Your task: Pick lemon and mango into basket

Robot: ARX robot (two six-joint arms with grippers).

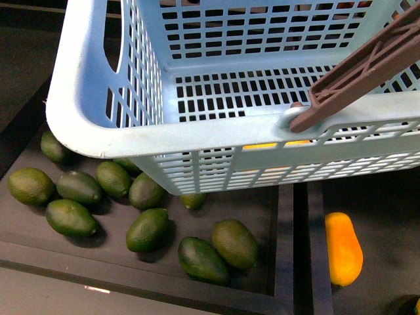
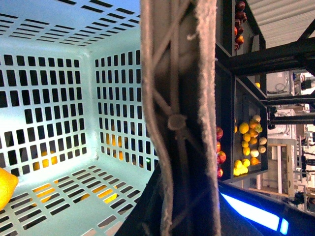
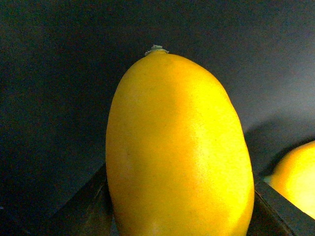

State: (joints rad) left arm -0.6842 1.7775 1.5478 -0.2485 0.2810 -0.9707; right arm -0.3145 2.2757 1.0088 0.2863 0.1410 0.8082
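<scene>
Picking step: the mango (image 3: 172, 123) is framed by the right gripper (image 3: 180, 196), closure and hold indeterminable; firm grasp and transfer into the basket (image 1: 85, 98) are required.

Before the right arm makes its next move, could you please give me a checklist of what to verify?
1. The mango centred for the right pincer: ok. It fills the right wrist view, with dark fingers at either side.
2. The right pincer closed on it: cannot tell. Contact is not visible.
3. The basket open on top: ok. Only its handle crosses one corner.
4. The lemon already inside: cannot tell. Only a sliver of a yellow fruit shows inside the basket.
5. The left pincer's hold on the handle: cannot tell. The handle runs close past the left wrist camera, and no fingers can be made out.
</scene>
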